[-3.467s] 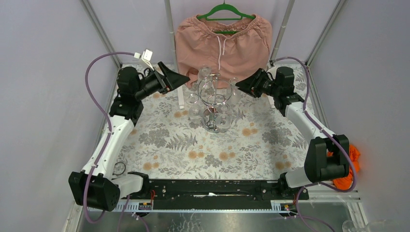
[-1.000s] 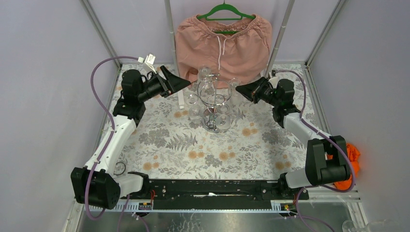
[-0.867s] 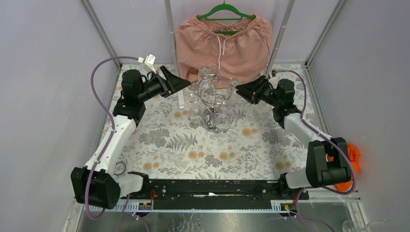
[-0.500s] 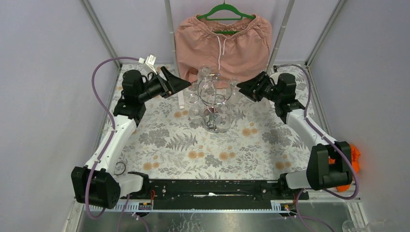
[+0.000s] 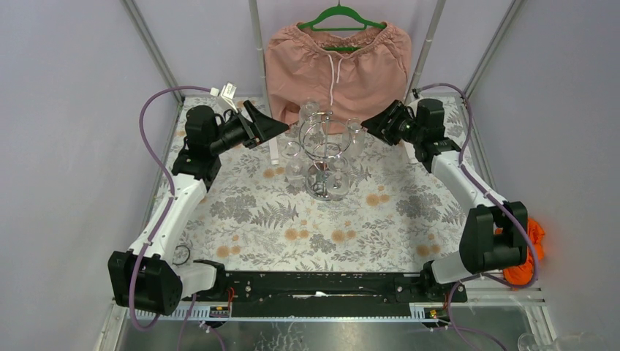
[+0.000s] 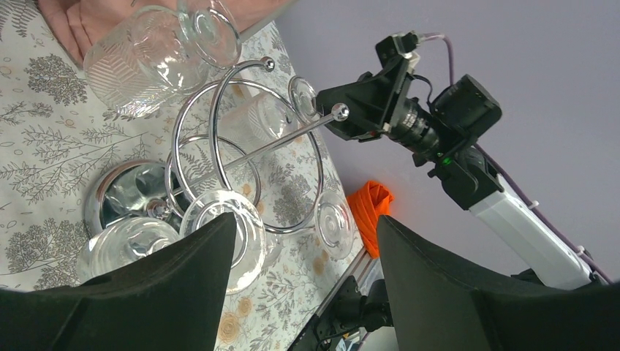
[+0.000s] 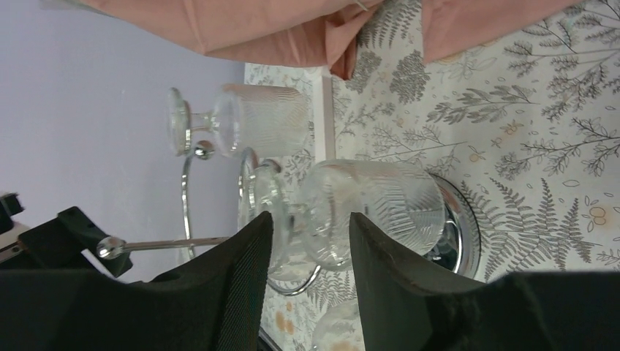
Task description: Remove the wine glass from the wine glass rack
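Observation:
The chrome wine glass rack (image 5: 322, 148) stands at the far middle of the floral table, with several clear ribbed wine glasses hanging bowl-down on its looping arms. My left gripper (image 5: 281, 126) is open just left of the rack. In the left wrist view the gripper (image 6: 307, 219) faces the wire loops (image 6: 248, 139), with a glass (image 6: 219, 234) by its left finger. My right gripper (image 5: 368, 126) is open at the rack's right side. In the right wrist view the gripper (image 7: 311, 219) has its fingertips on either side of a hanging wine glass (image 7: 373, 201), near the stem, without closing on it.
Pink shorts (image 5: 338, 62) hang on a green hanger behind the rack, close to the glasses. A white post (image 5: 274, 150) stands left of the rack. An orange cloth (image 5: 528, 245) lies at the right edge. Metal frame poles rise at the back corners.
The right gripper came in toward the rack's right side, then shifted up and slightly back over the last second. The left gripper has held almost still.

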`<state>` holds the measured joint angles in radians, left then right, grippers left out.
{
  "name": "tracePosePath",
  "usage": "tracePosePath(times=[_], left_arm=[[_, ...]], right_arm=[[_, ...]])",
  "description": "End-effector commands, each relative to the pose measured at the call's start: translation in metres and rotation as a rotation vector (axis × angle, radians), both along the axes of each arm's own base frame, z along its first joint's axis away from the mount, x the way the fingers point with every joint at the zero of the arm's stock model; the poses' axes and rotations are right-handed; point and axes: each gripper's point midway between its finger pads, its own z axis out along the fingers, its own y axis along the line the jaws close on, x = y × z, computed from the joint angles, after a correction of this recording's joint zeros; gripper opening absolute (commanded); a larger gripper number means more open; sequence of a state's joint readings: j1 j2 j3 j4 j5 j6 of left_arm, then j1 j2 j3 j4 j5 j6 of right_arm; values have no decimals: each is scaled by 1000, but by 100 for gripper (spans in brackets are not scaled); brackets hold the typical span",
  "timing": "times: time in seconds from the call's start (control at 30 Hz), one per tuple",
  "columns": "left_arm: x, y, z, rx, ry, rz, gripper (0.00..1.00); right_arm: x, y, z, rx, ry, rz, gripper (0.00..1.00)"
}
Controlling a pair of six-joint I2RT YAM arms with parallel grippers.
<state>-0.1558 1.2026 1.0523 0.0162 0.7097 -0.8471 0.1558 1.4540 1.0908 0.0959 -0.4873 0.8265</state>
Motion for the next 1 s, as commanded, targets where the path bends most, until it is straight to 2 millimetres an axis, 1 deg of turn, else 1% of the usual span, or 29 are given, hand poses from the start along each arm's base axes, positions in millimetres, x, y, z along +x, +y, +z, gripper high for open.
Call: tracePosePath(times=[0.0,0.1,0.23,0.37,0.53,0.6,0.63,0.7,0.77,0.87,0.97], left_arm=[[5,1,6,-1,-41,-2,77],[6,1,7,2,-43,0,77],[6,2,7,7,-45,6,77],[7,3,6,11,-42,12,77],[10,3,5,10,-36,15,77],[10,3,4,10,-35,14,77],[10,2,4,10,-34,14,77],[10,2,3,11,-31,14,77],[10,2,2,11,-29,14,77],[10,3,2,11,-29,16,77],[10,3,0,13,-26,15,77]], right_arm=[[17,2,5,-12,-53,22,50],[22,8,8,31,-69,54,50],[27,12,13,68,-88,77,50],[28,15,17,103,-87,102,47],[28,16,21,140,-88,120,35],[30,14,20,143,-88,115,31],[31,13,20,148,-90,116,26],[32,13,20,160,-87,123,21],[33,13,19,176,-82,131,19],[33,15,16,200,-71,147,11],[34,16,11,227,-56,161,9]])
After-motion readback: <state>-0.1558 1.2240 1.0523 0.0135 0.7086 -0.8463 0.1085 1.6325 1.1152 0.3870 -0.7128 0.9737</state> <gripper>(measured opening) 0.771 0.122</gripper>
